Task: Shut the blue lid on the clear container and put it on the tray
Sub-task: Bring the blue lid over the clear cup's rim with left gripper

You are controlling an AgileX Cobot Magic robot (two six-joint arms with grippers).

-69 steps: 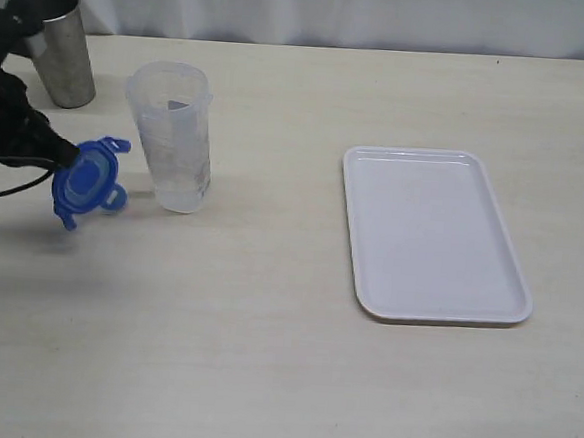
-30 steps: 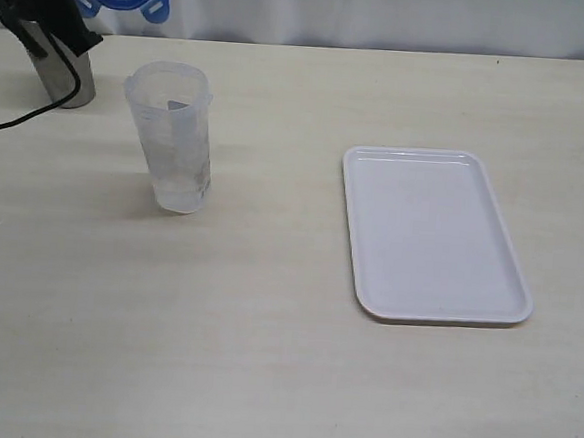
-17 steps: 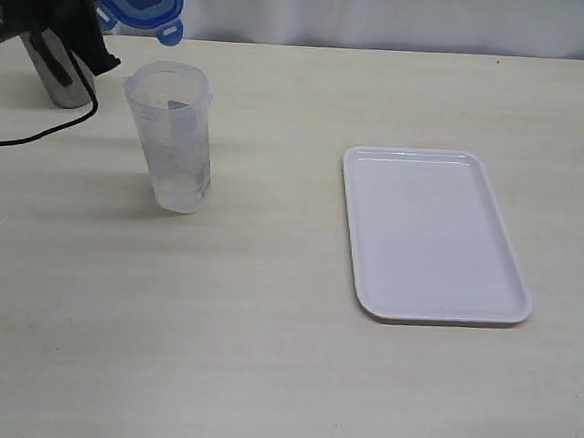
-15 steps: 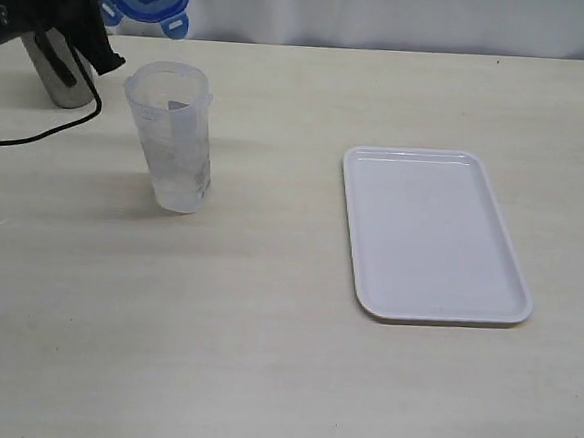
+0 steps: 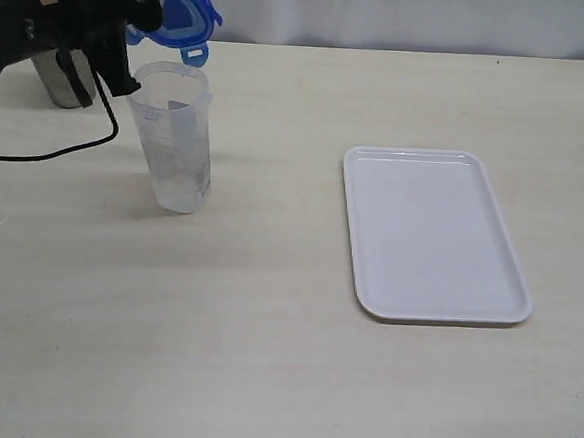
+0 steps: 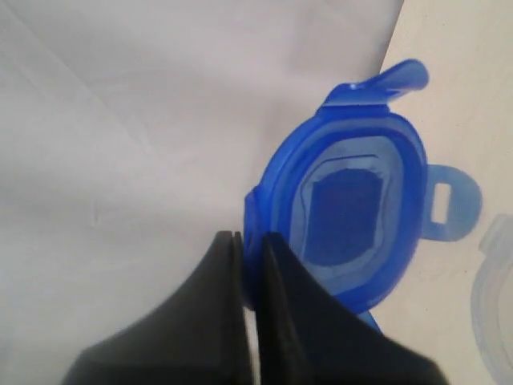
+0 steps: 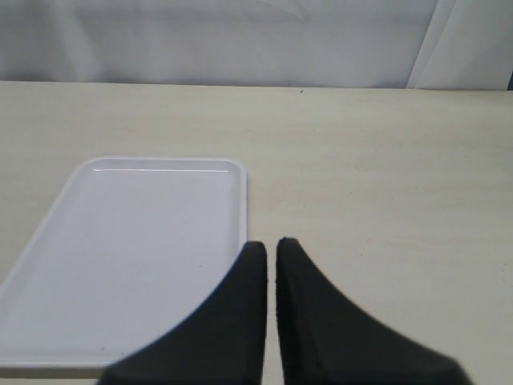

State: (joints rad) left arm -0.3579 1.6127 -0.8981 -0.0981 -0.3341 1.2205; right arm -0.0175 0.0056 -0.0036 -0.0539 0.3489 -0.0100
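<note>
Blue lid (image 5: 183, 13) upper left of exterior frame, airborne above clear container (image 5: 174, 141) — edge pinched by left gripper (image 6: 250, 241). Tray (image 5: 431, 239) centre-right. Right gripper (image 7: 271, 247) — fingers pressed together.

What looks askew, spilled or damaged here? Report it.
Nothing is spilled or damaged. Only the blue lid is off its place: the left gripper pinches its edge in the air, tilted, near the open top of the clear container. The tray lies flat.

the blue lid (image 6: 346, 210) is glossy translucent plastic, the clear container (image 5: 174, 143) smooth cloudy plastic, the tray (image 5: 433, 239) glossy white plastic, the table (image 5: 262, 367) matt wood-grain.
</note>
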